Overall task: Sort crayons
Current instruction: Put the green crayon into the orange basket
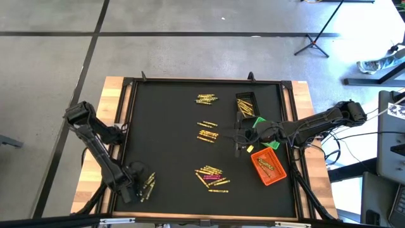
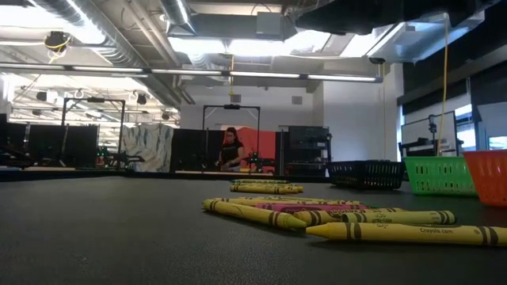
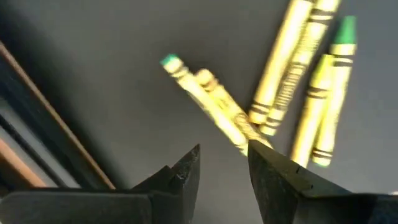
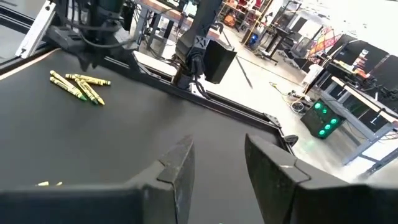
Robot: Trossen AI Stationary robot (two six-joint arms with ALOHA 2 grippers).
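Matt black mat (image 1: 171, 145) over pale wood worktop (image 1: 112, 95). Paper-wrapped crayons (image 2: 404, 232), faint sheen on yellow labels. Perforated plastic bins (image 2: 440, 176), slightly glossy. Dark matt plastic-looking fingers (image 3: 283, 180). Smooth grey floor (image 1: 190, 57).

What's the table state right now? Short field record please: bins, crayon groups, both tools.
bins: black bin, green bin, orange bin, all at mat's right
crayons: loose clusters mid-mat; small group near front-left corner
left tool: open, low by front-left group, holding nothing
right tool: open, empty, beside green bin
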